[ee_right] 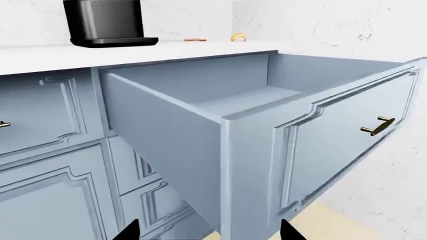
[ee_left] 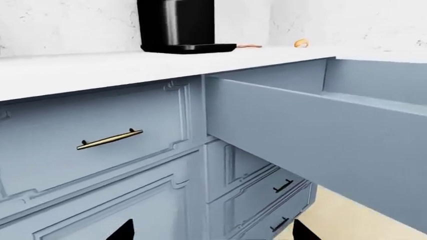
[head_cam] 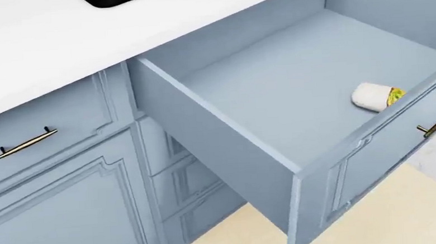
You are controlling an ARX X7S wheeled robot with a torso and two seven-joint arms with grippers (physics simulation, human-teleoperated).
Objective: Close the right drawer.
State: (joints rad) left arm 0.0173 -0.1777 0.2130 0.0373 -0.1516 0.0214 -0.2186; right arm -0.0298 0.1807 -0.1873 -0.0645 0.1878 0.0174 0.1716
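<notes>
Right drawer (head_cam: 291, 96), smooth blue-grey box with moulded front, pulled out at frame centre; both grippers below it, grip state indeterminable.

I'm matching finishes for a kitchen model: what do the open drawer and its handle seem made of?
The right drawer looks like painted wood, matte pale blue-grey with a moulded panel front. Its handle looks like brushed brass, a golden sheen. Both are renders, so this is appearance only.
</notes>
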